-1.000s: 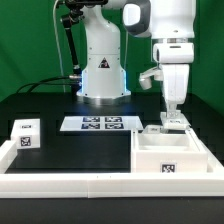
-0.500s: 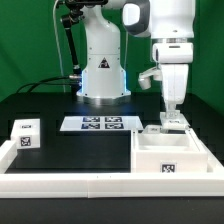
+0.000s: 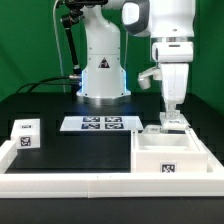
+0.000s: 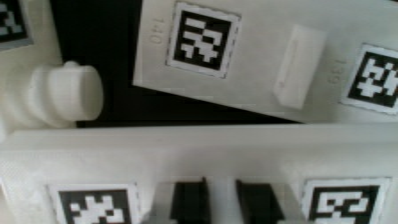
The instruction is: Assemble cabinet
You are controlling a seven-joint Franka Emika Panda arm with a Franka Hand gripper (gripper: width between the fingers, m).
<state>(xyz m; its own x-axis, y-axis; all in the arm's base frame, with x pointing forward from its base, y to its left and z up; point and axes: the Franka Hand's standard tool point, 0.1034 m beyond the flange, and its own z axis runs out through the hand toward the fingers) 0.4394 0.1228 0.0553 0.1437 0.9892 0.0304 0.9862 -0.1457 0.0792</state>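
OP: Cabinet loc?
OBS: You'll find the cabinet (image 3: 186,163) on the black table (image 3: 50,112). It sits off the marker board's (image 3: 100,124) end on the exterior view's right, nearer the cam than the board. Open side up, one tag on the wall facing the cam.
OP: Gripper?
OBS: Your gripper (image 3: 173,120) hangs vert. from the arm (image 3: 172,45), fingertips down at a white piece by the cabinet's far wall (the one away from the cam). Jaws: clenched, nearly shut. Contact w/ the wall is unclear.
OP: Other items?
OBS: A small white tagged cube (image 3: 25,133) sits past the marker board's opposite end, on the exterior view's left, well apart from the cabinet. The robot base (image 3: 103,75) stands behind the marker board. A low white rail (image 3: 80,183) runs on the cam side of the board, w/ cube and cabinet both near it.
OP: Wrist cam?
OBS: You get close-up white faces w/ tags (image 4: 203,42) and a rounded white stub (image 4: 64,92). It's blurred, so can't say which part is which.
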